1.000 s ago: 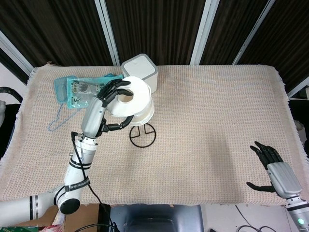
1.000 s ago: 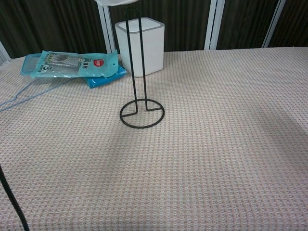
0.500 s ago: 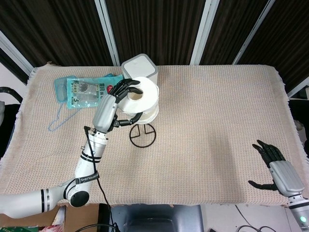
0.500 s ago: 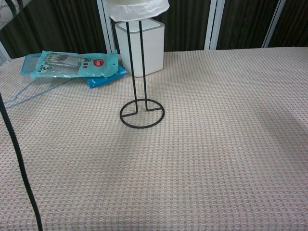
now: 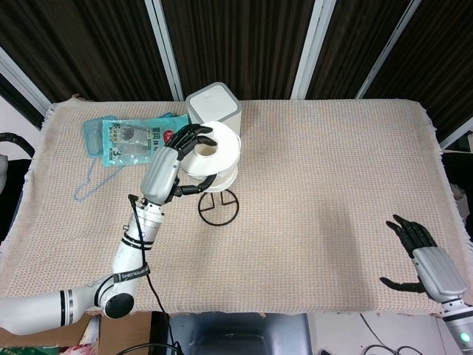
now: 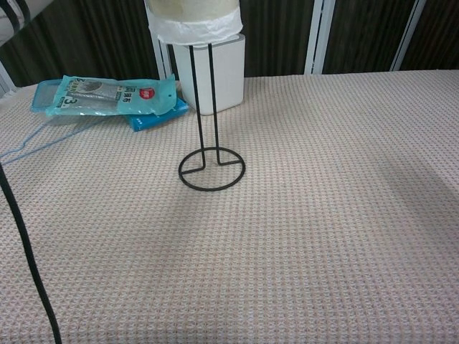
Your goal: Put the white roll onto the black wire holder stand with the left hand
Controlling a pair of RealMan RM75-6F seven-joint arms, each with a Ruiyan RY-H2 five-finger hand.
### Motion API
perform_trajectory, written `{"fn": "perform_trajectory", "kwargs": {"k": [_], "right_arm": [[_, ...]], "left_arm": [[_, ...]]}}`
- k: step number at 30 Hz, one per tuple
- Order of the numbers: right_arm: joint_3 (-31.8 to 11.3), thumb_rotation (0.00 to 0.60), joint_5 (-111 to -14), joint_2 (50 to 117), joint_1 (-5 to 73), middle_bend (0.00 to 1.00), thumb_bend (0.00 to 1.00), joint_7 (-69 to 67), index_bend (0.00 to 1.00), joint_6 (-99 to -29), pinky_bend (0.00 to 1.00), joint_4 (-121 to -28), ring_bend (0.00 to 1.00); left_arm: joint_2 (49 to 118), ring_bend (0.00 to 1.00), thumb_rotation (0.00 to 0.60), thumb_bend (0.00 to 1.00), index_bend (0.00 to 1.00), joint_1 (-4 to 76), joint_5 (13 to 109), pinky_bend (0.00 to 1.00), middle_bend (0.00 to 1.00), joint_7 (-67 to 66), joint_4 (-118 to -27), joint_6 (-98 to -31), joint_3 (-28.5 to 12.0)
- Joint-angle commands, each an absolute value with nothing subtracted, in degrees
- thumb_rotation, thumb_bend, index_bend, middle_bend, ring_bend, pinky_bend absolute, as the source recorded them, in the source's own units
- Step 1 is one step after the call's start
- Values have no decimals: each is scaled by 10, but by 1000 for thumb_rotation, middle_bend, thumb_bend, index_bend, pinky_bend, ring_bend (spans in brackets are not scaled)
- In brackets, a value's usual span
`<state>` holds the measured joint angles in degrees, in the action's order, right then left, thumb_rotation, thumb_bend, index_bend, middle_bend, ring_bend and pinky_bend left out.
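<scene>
The left hand, a grey five-finger unit with black fingers, grips the white cylindrical paper roll, its fingers wrapped around the roll's left side. The roll is held above the round base of the black wire holder stand. In the chest view the roll's lower end sits at the top of the frame with the stand's two upright wires running up into it, so the roll is threaded over the top of the uprights and well clear of the base ring. The stand rests upright on the beige woven tablecloth. Directly behind the stand is a white square bin with a grey rim. To its left lies a teal plastic packet with printed labels, overlapping a darker blue flat item, with a thin light-blue wire hanger near the table's left edge. The right hand hovers at the near right corner of the table, fingers spread apart and holding nothing.
</scene>
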<state>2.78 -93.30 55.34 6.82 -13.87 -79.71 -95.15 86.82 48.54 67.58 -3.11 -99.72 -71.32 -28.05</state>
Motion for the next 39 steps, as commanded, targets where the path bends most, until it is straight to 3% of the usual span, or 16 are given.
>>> {"fn": "perform_trajectory", "kwargs": {"k": [1,4,8,11,18,29,33,39], "right_arm": [[28,600,-934,553,68,0,128,-138,0,-797,0,-952,0],[29,600,-936,553,68,0,128,-138,0,-798,0,-953,0],[29,600,-935,551,67,0,128,-140,0,-800,0,-953,0],[28,600,-934,551,67,0,129,-141,0,-799,0,-953,0],[28,600,-933,551,66,0,128,-137,0,-801,0,-955,0],[30,600,-940,550,63,0,128,-137,0,-806,0,-955,0],[32,600,-944,551,63,0,129,-132,0,-807,0,-956,0],[35,600,-949,554,59,0,129,-115,0,-811,0,-960,0]], "left_arm": [[859,225,600,455,216,485,655,539,247,-34,-1010,-694,-275],[855,108,600,440,126,489,633,302,165,-41,-1012,-684,-277],[857,17,600,413,54,489,631,166,102,-44,-1007,-694,-279],[856,0,600,393,9,487,639,120,51,-41,-1008,-701,-277],[845,0,600,384,0,482,643,94,1,-45,-1031,-699,-268],[821,0,600,381,0,459,695,84,0,-44,-1069,-720,-237],[787,0,600,388,0,420,751,83,0,-46,-1100,-749,-195],[715,0,600,404,0,320,848,74,0,-46,-1089,-815,-90]]}}
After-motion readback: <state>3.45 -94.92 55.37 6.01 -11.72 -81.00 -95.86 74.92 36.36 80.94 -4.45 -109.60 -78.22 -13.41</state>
